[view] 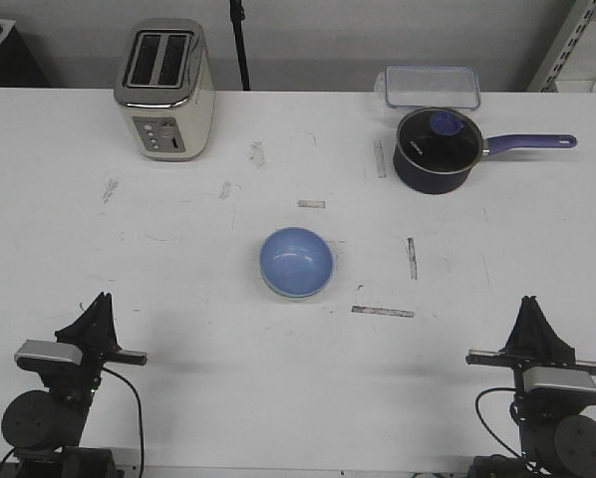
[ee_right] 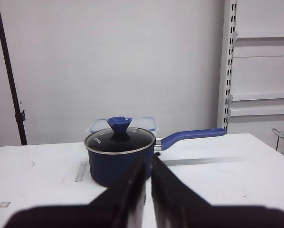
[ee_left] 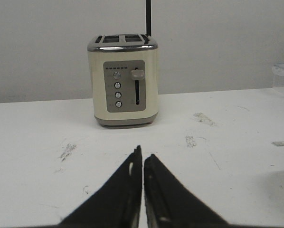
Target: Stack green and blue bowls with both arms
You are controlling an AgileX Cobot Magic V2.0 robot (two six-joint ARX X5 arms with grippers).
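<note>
The left gripper [view: 97, 302] and the right gripper [view: 530, 304] are held above the near table edge, well apart, both with fingers closed together.

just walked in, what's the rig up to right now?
Nothing is being handled. The glossy light blue bowl sits mid-table inside a pale green bowl, of which only a thin rim shows at its lower edge, so the stack looks done. Both arms are at the near edge, left pincer and right pincer shut and empty. The cream toaster and dark navy lidded saucepan stand at the back.
</note>
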